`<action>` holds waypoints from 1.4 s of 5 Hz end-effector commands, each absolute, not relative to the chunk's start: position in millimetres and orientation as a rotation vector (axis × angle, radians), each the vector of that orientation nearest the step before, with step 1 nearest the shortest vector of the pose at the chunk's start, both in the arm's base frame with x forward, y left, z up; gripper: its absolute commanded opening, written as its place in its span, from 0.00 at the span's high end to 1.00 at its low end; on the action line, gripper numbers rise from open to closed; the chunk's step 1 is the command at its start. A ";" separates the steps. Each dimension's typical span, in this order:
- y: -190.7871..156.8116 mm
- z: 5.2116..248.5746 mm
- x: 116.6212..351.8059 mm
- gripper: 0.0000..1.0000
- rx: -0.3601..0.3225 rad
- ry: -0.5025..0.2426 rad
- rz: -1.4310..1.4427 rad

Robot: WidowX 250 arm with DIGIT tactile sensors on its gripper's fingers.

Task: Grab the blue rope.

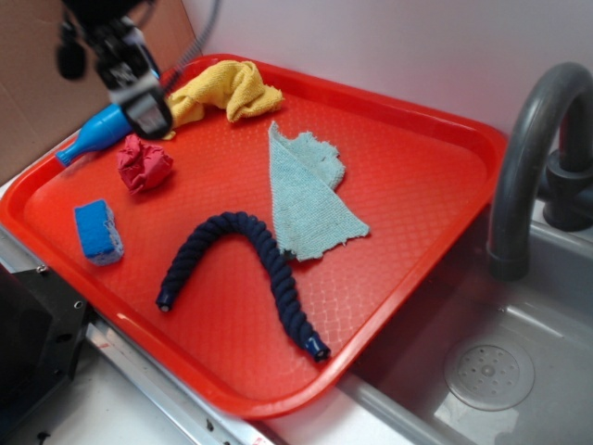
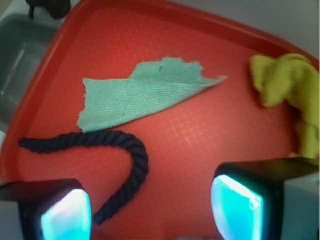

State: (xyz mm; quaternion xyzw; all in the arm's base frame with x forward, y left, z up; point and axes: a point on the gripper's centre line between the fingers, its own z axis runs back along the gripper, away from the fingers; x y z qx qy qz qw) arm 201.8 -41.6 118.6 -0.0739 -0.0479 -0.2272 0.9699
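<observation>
Claw [image 2: 150,207]: wide open, empty, at the upper left above the red tray [image 1: 408,148].
Blue rope [image 1: 246,264]: arch-curved, lower centre of tray, untouched.

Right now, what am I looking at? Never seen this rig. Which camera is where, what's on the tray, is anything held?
It is a small robot arm with a two-fingered gripper. The exterior view looks down from outside at a red tray beside a sink. The wrist view looks out from the arm between its two fingers.

On the tray: the blue rope, a teal cloth, a yellow cloth, a red crumpled cloth, a blue sponge and a blue bottle.

The gripper is open and holds nothing.
</observation>
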 end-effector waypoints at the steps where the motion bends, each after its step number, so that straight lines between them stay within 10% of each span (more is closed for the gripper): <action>1: -72.6 81.9 192.0 0.00 -0.108 -0.049 -0.611; 3: -59.3 45.4 192.7 0.00 0.005 0.017 -0.576; 6: -79.9 -6.7 186.6 0.00 -0.111 0.102 -0.680; 7: -86.5 -8.3 179.4 1.00 -0.128 0.107 -0.716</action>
